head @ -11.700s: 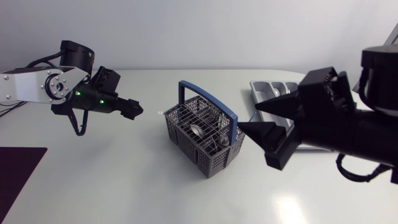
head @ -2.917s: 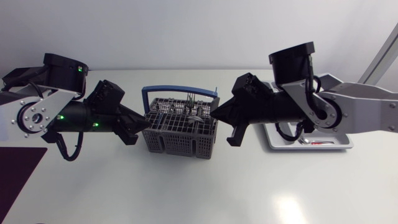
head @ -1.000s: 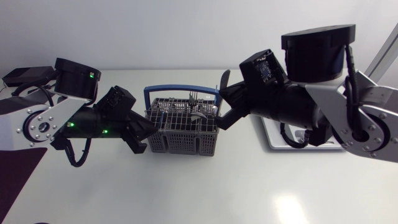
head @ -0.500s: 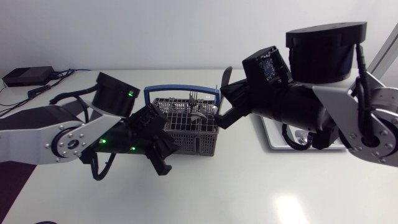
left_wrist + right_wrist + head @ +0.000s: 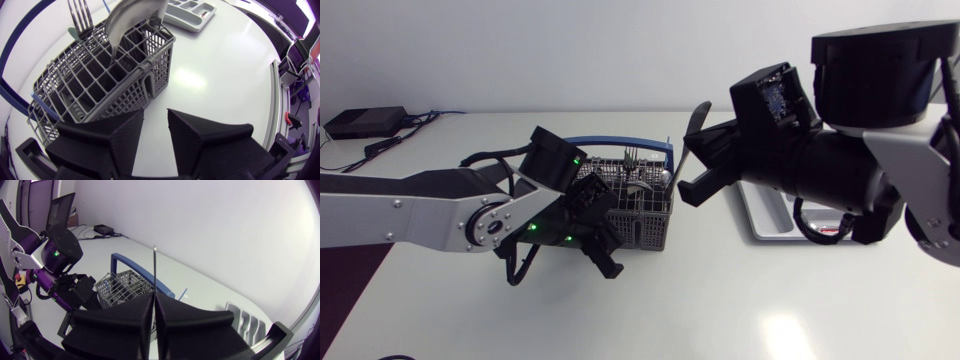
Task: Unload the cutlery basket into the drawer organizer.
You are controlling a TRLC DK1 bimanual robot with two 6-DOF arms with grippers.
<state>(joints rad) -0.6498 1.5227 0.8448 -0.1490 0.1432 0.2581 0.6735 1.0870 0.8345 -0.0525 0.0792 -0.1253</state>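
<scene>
The grey wire cutlery basket (image 5: 638, 212) with a blue handle stands mid-table, with a fork (image 5: 80, 15) and a spoon (image 5: 131, 20) upright in it. My left gripper (image 5: 155, 113) is low at the basket's (image 5: 100, 75) front left corner, open, with nothing between its fingers. My right gripper (image 5: 154, 296) hangs above the basket's right end, shut on a thin piece of cutlery (image 5: 154, 270) that shows edge-on and points ahead of the fingers. The grey drawer organizer (image 5: 768, 214) lies to the right, mostly hidden under my right arm.
A black box with cables (image 5: 358, 122) sits at the table's far left back. A dark mat (image 5: 342, 285) lies at the left edge. My left arm (image 5: 410, 205) stretches across the table's left half.
My left arm has swung from the basket's left side round to its front, gripper lower. My right gripper has drawn up and to the right with the cutlery.
</scene>
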